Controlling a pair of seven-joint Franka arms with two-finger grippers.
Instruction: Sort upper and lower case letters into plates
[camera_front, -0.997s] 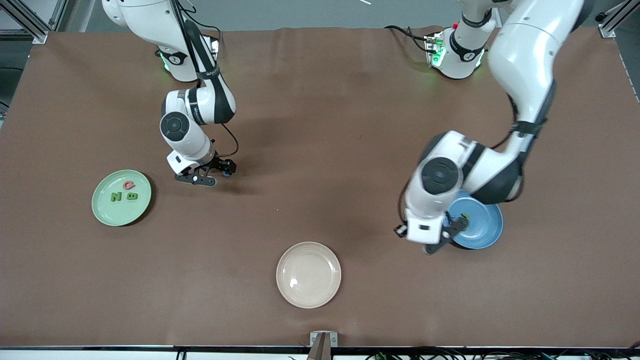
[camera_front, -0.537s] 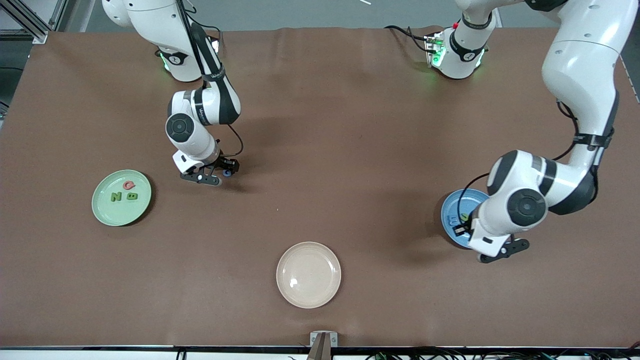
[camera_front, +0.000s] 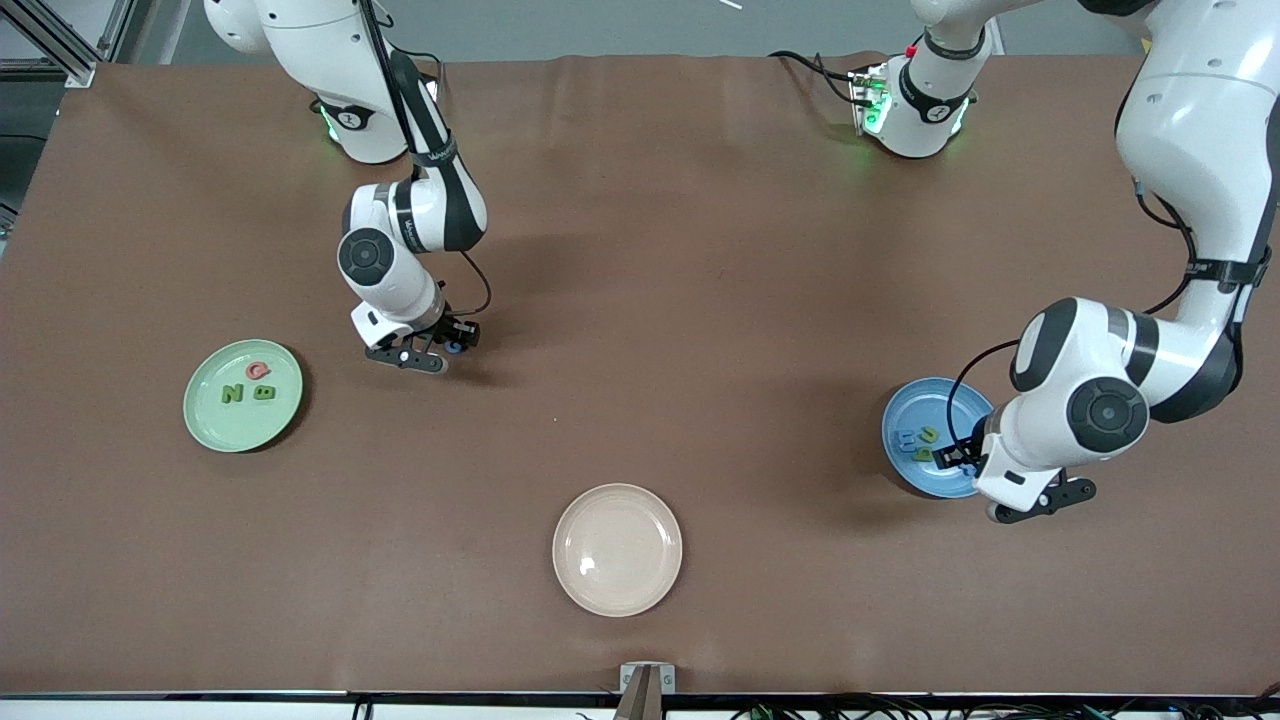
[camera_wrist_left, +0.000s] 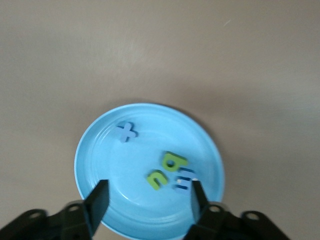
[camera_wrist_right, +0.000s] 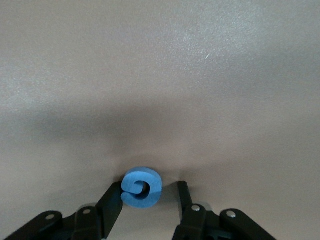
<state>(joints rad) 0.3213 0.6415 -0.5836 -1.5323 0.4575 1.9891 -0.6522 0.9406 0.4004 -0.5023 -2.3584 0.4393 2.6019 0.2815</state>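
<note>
Hanging over the blue plate (camera_wrist_left: 149, 170) at the left arm's end of the table (camera_front: 700, 300) with fingers apart and empty, the left tool (camera_wrist_left: 146, 200) looks done there, while the right tool (camera_wrist_right: 149, 200), near the green plate (camera_front: 243, 395), is closing its still open fingers around a blue letter (camera_wrist_right: 141, 187) on the table.

Matt brown covering on the table (camera_front: 700, 300), cloth- or paper-like, with faint creases near the arms' bases. The blue plate (camera_front: 905, 470) shines, a glossy glaze with light ringing its rim; the mint green plate (camera_front: 215, 425) has the same smooth sheen, and the cream-beige plate (camera_front: 640, 590) shows a bright highlight on its slick surface. The letters in the blue plate (camera_wrist_left: 172, 167) look soft, matt, foam-like. The blue letter (camera_wrist_right: 141, 187) at the right gripper (camera_wrist_right: 147, 200) has that same dull foam look. Gripper fingers (camera_wrist_right: 112, 205) are matt black plastic; arm shells are glossy white plastic.
</note>
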